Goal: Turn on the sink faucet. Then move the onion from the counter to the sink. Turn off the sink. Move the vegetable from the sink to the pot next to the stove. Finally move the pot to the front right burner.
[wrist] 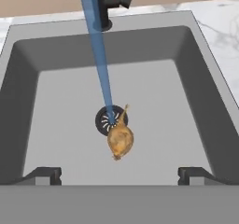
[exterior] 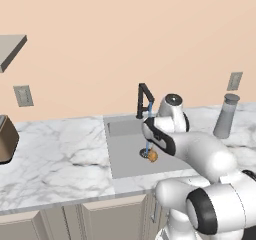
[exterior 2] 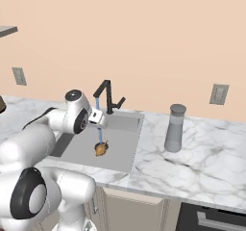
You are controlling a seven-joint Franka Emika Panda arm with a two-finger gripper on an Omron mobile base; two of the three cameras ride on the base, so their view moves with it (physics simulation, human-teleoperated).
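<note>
The onion [wrist: 120, 140] lies mid-basin in the sink [wrist: 196, 78], touching the drain; the gripper [wrist: 119, 175] hangs wide and empty above; water runs, so fumbling the sink faucet [exterior 2: 108, 96] lever could leave it on.

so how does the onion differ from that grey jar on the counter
The onion is a small golden-brown bulb; the jar is a much larger grey cylinder with a lid. The onion lies on its side in the sink by the drain, where the water lands; the jar stands upright on the counter, dry. Neither is held.
</note>
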